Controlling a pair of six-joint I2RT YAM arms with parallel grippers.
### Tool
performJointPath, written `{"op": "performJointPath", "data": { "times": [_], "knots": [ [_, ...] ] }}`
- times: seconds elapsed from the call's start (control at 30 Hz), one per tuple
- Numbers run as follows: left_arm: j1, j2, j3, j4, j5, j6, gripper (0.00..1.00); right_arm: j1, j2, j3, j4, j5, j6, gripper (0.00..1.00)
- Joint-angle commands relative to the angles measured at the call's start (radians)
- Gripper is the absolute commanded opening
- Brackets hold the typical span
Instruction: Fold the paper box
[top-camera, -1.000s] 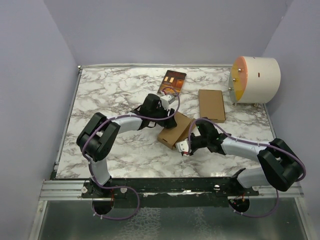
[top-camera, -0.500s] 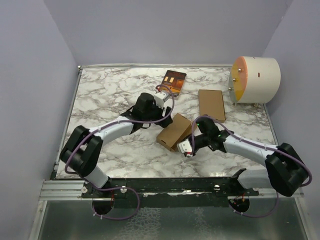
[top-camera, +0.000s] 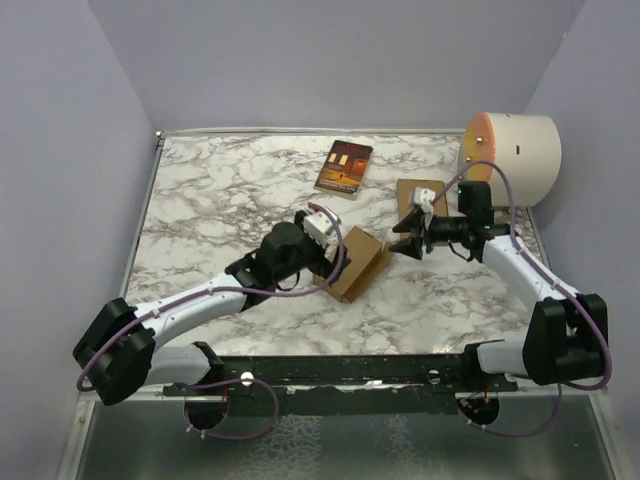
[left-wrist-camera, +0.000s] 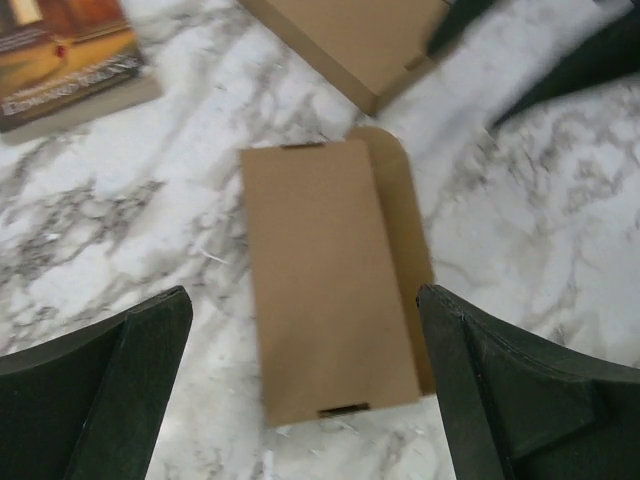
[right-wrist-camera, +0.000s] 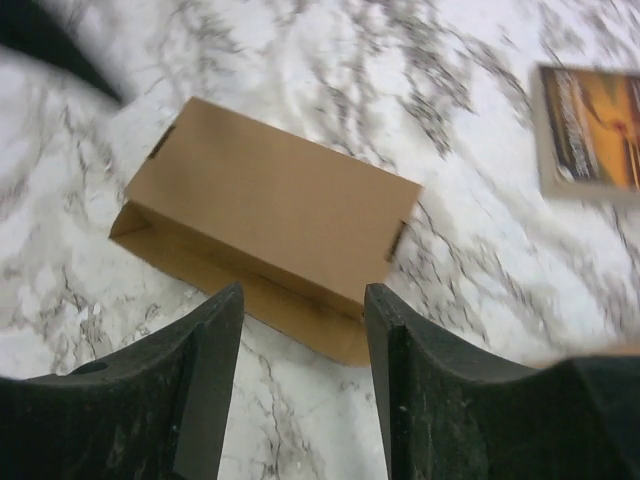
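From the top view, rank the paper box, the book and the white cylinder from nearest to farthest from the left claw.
1. Paper box, just beside the left claw.
2. Book, back centre.
3. White cylinder, back right corner.

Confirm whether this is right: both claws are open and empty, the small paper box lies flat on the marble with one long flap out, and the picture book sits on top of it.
Wrong on the book: it lies on the marble table apart from the paper box, as the top external view shows. The left claw and right claw are open and empty, as said.
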Motion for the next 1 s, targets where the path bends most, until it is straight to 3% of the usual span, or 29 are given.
{"op": "performJointPath", "data": {
  "times": [0.0,0.13,0.2,0.3,0.37,0.63,0.83,0.9,0.97],
  "knots": [
    [-0.209,0.008,0.031,-0.122,-0.252,0.132,0.98,-0.166,0.108,0.06,0.06,-0.114,0.484,0.54],
    [-0.261,0.037,-0.002,-0.097,-0.357,0.134,0.95,-0.182,0.147,0.022,0.122,-0.005,0.597,0.55],
    [-0.253,0.069,0.013,-0.106,-0.411,0.127,0.88,-0.182,0.154,-0.008,0.189,0.075,0.673,0.55],
    [-0.218,0.131,0.058,-0.094,-0.373,0.13,0.73,-0.182,0.192,-0.012,0.212,0.128,0.75,0.54],
    [-0.186,0.185,0.101,-0.081,-0.306,0.13,0.69,-0.182,0.215,-0.015,0.224,0.144,0.792,0.54],
    [-0.038,0.409,0.321,-0.112,-0.064,0.122,0.76,-0.182,0.245,-0.033,0.259,0.216,0.88,0.53],
    [0.002,0.573,0.481,-0.185,-0.034,0.148,0.74,-0.182,0.194,-0.031,0.273,0.241,0.852,0.51],
    [0.022,0.598,0.507,-0.19,-0.019,0.153,0.62,-0.182,0.18,-0.029,0.273,0.265,0.839,0.48],
    [0.061,0.616,0.535,-0.205,-0.017,0.137,0.36,-0.184,0.166,-0.032,0.276,0.292,0.828,0.4]
  ]
}}
